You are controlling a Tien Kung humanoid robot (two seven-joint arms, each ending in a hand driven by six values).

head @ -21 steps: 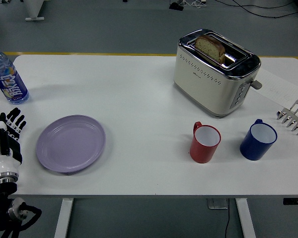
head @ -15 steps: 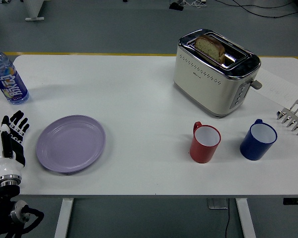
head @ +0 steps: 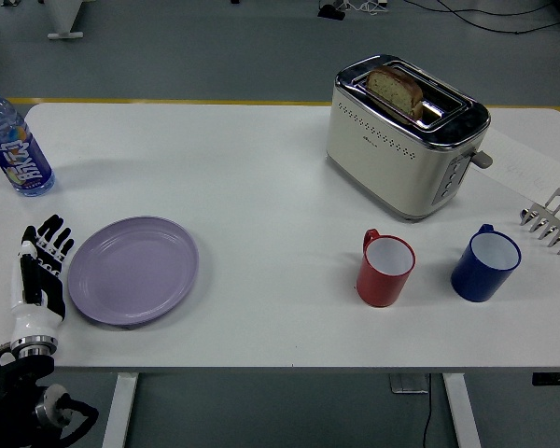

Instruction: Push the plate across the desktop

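Left hand: flat, fingers extended forward and slightly spread, holding nothing; positioned just left of the lilac plate, not quite touching its rim.

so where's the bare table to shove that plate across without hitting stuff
Widest free patch: from the purple plate rightward to the red mug, and back toward the toaster. Also bare behind the plate, right of the bottle. Crowded on the right: red mug, blue mug, metal rack. The left hand sits beside the plate's left rim.

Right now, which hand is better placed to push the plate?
The left. The left hand sits open just beside the plate, at its left rim. The right hand is not in view.
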